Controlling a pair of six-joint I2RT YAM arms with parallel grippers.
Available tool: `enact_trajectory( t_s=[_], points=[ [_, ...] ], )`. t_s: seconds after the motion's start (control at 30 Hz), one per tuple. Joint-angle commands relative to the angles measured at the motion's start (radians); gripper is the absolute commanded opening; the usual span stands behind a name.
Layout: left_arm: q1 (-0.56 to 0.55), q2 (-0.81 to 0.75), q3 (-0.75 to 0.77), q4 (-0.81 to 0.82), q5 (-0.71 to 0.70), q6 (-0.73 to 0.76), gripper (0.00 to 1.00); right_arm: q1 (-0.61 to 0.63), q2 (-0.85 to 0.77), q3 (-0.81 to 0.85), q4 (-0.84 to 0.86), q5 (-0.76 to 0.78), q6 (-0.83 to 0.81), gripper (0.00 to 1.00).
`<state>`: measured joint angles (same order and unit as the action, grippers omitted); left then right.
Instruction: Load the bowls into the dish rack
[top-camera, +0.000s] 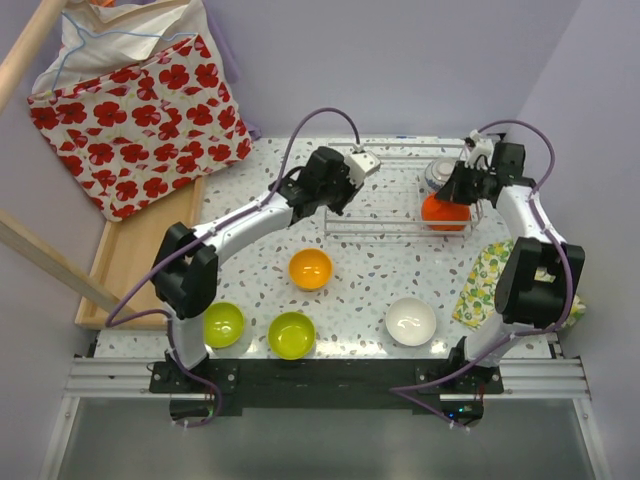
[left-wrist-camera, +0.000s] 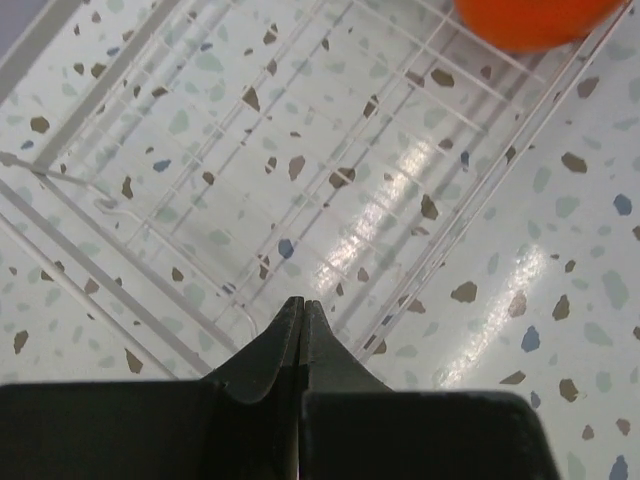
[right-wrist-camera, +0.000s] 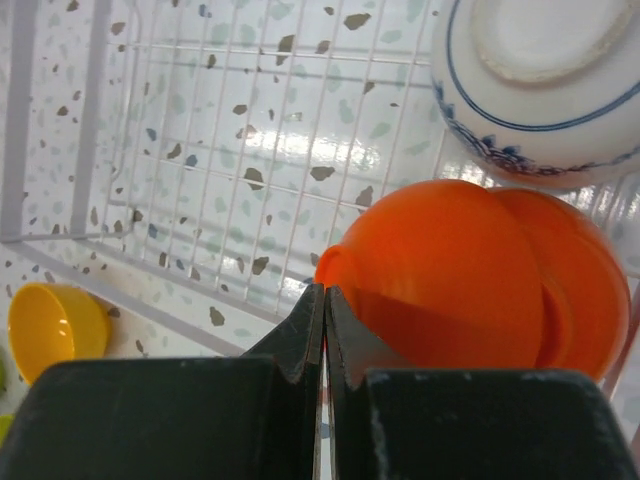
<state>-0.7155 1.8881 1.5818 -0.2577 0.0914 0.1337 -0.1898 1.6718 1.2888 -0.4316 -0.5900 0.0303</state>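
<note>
The white wire dish rack (top-camera: 370, 236) stands at the back of the table. At its right end two red-orange bowls (right-wrist-camera: 450, 270) lean on edge beside a blue-patterned bowl (right-wrist-camera: 540, 90). My right gripper (right-wrist-camera: 325, 290) is shut, its tips right against the nearer red-orange bowl's foot, with nothing seen between the jaws. My left gripper (left-wrist-camera: 303, 302) is shut and empty above the rack's (left-wrist-camera: 300, 150) bare left half. On the table in front lie an orange-yellow bowl (top-camera: 310, 268), two lime green bowls (top-camera: 223, 323) (top-camera: 291, 334) and a white bowl (top-camera: 411, 321).
A flat wooden tray (top-camera: 125, 260) lies on the table's left side, with a red floral bag (top-camera: 140, 100) behind it. A lemon-print cloth (top-camera: 490, 280) lies at the right edge by the right arm.
</note>
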Motion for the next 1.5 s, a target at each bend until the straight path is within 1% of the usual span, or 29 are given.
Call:
enact_trajectory(
  t_s=[0.0, 0.2, 0.3, 0.43, 0.5, 0.73, 1.03, 1.1, 1.27, 1.3, 1.33, 1.37, 1.4, 1.43, 1.47],
  points=[
    [0.025, -0.076, -0.066, 0.005, -0.039, 0.043, 0.0, 0.0, 0.023, 0.072, -0.032, 0.093, -0.006, 0.0],
    [0.047, -0.104, -0.114, 0.002, -0.053, 0.055, 0.0, 0.001, 0.011, 0.098, -0.068, 0.197, -0.024, 0.0],
    [0.051, -0.115, -0.132, 0.005, -0.053, 0.053, 0.0, 0.001, -0.012, 0.098, -0.087, 0.24, -0.088, 0.0],
    [0.053, -0.124, -0.147, 0.008, -0.053, 0.053, 0.0, 0.0, -0.017, 0.101, -0.127, 0.262, -0.118, 0.0],
    [0.051, -0.127, -0.144, 0.009, -0.053, 0.056, 0.0, 0.0, -0.02, 0.098, -0.131, 0.275, -0.119, 0.0],
    [0.054, -0.138, -0.126, 0.011, -0.084, 0.083, 0.0, 0.001, -0.024, 0.09, -0.144, 0.398, -0.138, 0.0],
    [0.059, -0.188, -0.155, 0.011, -0.09, 0.11, 0.0, 0.001, -0.018, 0.098, -0.164, 0.446, -0.15, 0.0],
    [0.059, -0.193, -0.16, 0.011, -0.114, 0.112, 0.0, 0.0, -0.014, 0.098, -0.17, 0.458, -0.153, 0.0],
    [0.057, -0.207, -0.141, -0.006, -0.116, 0.127, 0.0, 0.001, -0.024, 0.096, -0.17, 0.437, -0.156, 0.0],
    [0.059, -0.211, -0.135, -0.014, -0.117, 0.132, 0.01, 0.001, -0.033, 0.095, -0.161, 0.423, -0.153, 0.02],
    [0.059, -0.225, -0.128, -0.023, -0.117, 0.139, 0.05, 0.0, -0.067, 0.093, -0.151, 0.411, -0.15, 0.09],
    [0.059, -0.234, -0.112, -0.047, -0.12, 0.148, 0.18, 0.001, -0.089, 0.086, -0.142, 0.394, -0.147, 0.15],
    [0.059, -0.247, -0.109, -0.057, -0.131, 0.173, 0.3, 0.001, -0.121, 0.08, -0.115, 0.377, -0.148, 0.2],
    [0.059, -0.283, -0.109, -0.063, -0.143, 0.188, 0.39, 0.0, -0.186, 0.069, -0.093, 0.349, -0.15, 0.25],
    [0.059, -0.305, -0.123, -0.072, -0.157, 0.208, 0.53, 0.001, -0.231, 0.037, -0.07, 0.326, -0.15, 0.34]
  ],
)
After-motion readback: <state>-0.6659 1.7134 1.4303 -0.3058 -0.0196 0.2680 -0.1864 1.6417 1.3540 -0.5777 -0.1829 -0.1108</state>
